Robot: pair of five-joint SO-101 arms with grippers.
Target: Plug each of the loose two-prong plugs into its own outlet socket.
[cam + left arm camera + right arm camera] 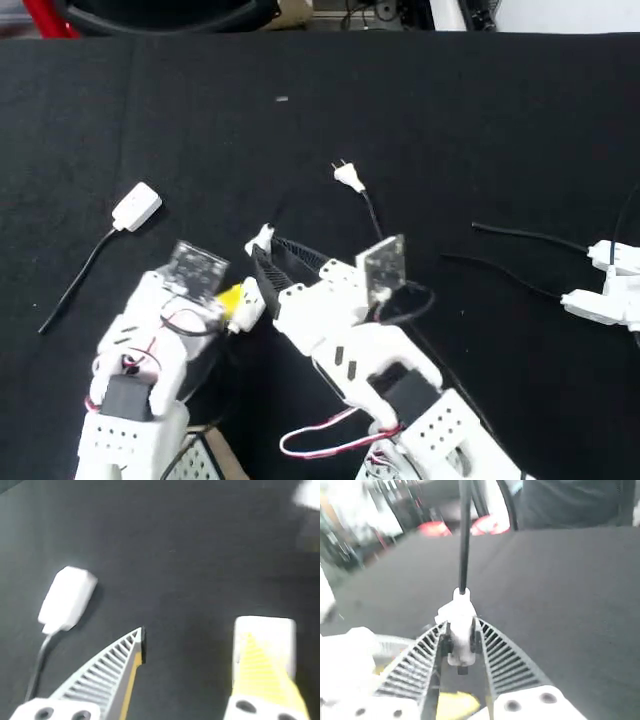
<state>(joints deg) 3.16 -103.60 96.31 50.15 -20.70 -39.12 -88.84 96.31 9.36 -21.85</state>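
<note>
My right gripper [461, 647] is shut on a white two-prong plug [459, 630], whose black cable [464, 535] runs away from the fingers. From above, that plug [260, 238] sticks out of the right gripper [264, 252] at the table's middle. A second loose plug [347, 176] lies farther back with its prongs pointing away. A white outlet socket [137, 206] on a black cable lies at the left, and the same socket [67, 598] sits ahead of my left gripper [192, 642]. The left gripper is open and holds nothing; from above it [238, 302] sits just left of the right gripper.
More white outlet pieces [608, 283] with black cables [520, 236] lie at the right edge of the black tablecloth [450, 120]. A red chair frame [45, 18] stands behind the back edge.
</note>
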